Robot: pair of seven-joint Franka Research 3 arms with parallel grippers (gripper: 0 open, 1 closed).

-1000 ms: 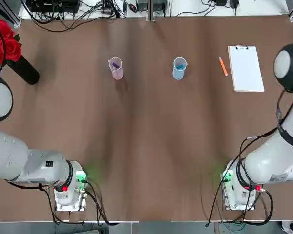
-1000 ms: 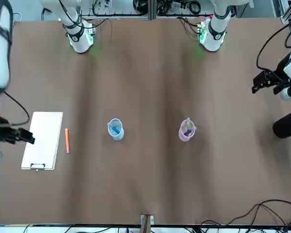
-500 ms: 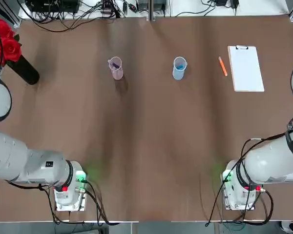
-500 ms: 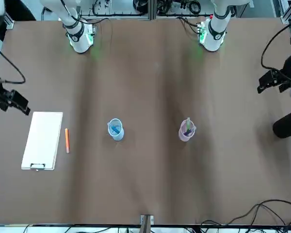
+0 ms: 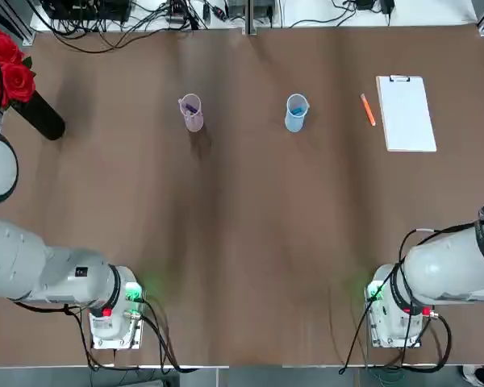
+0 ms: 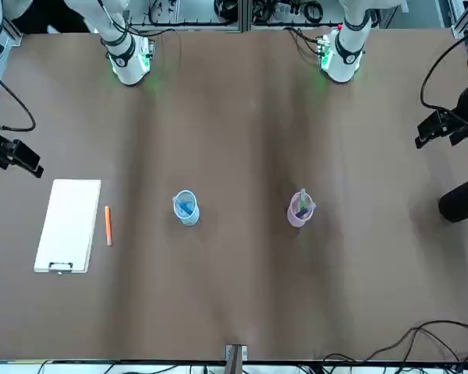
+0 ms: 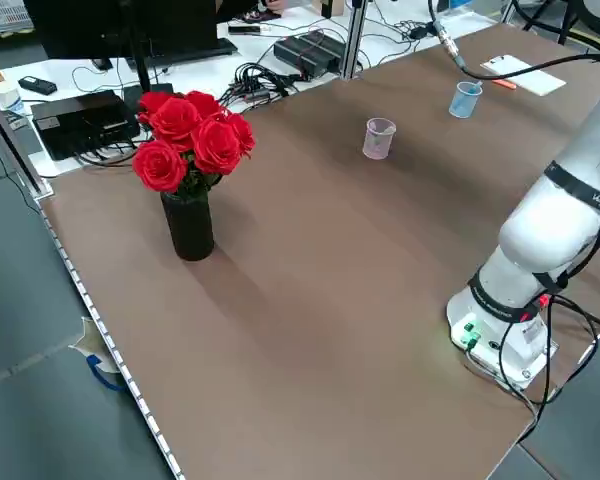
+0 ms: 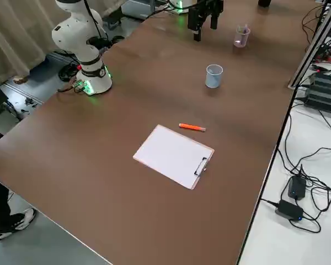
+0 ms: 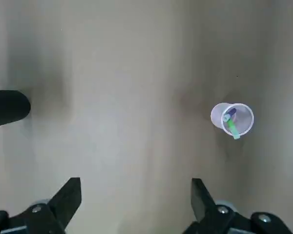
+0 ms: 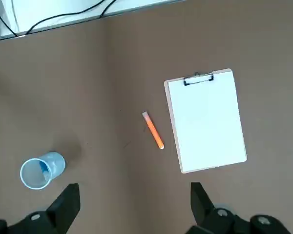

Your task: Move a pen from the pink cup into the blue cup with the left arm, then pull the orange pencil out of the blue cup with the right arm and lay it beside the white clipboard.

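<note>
Beside the clipboard (image 10: 205, 122) lies the orange pencil (image 10: 153, 130), so that looks finished! Blue pen (image 10: 45, 169) in the blue cup (image 10: 55, 164); both grippers, left (image 9: 136, 197) and right (image 10: 136, 200), wide and empty.

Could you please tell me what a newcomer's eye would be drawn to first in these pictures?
Probably the bright red roses in their black vase, at the table's left edge. Next might come the white clipboard on the right, with the orange pencil lying just beside it. The pink cup and blue cup stand between them, on the plain brown table.
</note>
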